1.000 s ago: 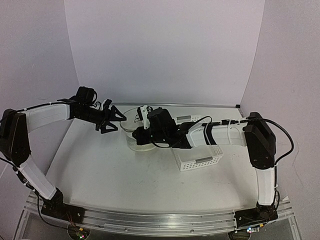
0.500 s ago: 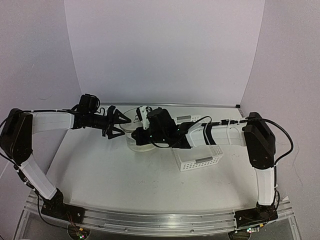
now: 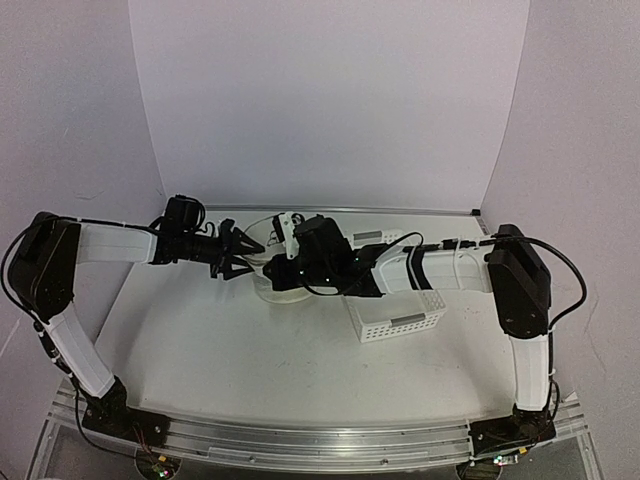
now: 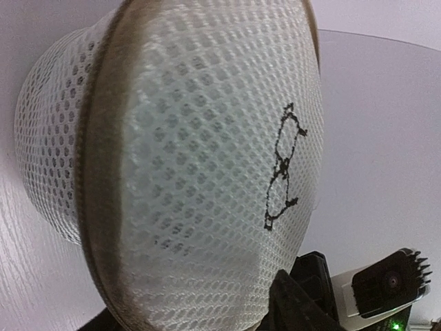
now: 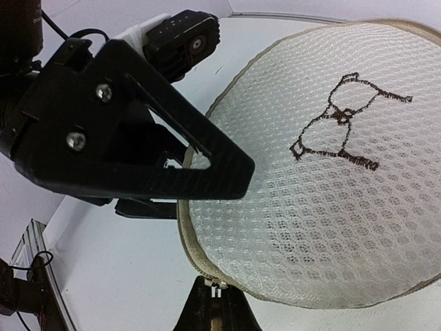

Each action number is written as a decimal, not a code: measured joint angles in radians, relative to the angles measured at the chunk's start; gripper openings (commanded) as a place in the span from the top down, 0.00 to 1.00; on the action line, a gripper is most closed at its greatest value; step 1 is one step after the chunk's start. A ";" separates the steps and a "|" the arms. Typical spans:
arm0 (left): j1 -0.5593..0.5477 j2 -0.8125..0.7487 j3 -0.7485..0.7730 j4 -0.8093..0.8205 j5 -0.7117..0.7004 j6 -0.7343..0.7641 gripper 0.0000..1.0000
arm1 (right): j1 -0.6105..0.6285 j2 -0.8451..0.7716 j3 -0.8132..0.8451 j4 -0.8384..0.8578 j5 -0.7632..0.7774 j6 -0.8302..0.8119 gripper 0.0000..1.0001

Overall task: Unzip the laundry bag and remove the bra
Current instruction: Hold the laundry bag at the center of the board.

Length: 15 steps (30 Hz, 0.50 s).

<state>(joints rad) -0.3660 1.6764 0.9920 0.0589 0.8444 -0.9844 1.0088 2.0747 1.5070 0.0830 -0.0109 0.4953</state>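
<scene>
The laundry bag (image 5: 310, 207) stands on the bench (image 3: 250, 350), axis upright, marked lid up. The right hand (image 5: 212, 293) pinches its rim; the left hand (image 3: 238, 255) is half-open.

left pincer (image 3: 247, 257) blocks laundry bag's (image 4: 207, 172) left; basket (image 3: 400, 318) right

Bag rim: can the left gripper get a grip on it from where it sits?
Probably yes. The left gripper, jaws open, sits right at the rim of the bag with the rim between them. The right gripper pinches the rim at another spot, clear of it.
</scene>
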 measured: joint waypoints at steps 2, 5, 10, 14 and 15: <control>0.000 0.008 0.000 0.006 0.000 -0.007 0.62 | 0.000 0.000 0.000 0.000 0.000 0.000 1.00; 0.000 0.014 0.000 0.014 0.000 -0.013 0.77 | 0.000 0.000 -0.001 0.000 0.000 0.000 1.00; 0.000 0.014 0.001 0.026 0.002 -0.014 1.00 | 0.000 0.000 -0.005 -0.002 -0.001 0.000 1.00; -0.001 0.016 0.001 0.030 0.009 -0.013 1.00 | 0.000 -0.001 -0.024 -0.001 -0.001 0.000 1.00; -0.002 0.016 0.001 0.030 0.010 -0.013 1.00 | 0.000 -0.002 -0.032 0.003 0.000 -0.001 1.00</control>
<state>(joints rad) -0.3679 1.6920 0.9932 0.0891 0.8539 -0.9970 1.0088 2.0724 1.4750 0.0856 -0.0113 0.4942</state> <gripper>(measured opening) 0.033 0.055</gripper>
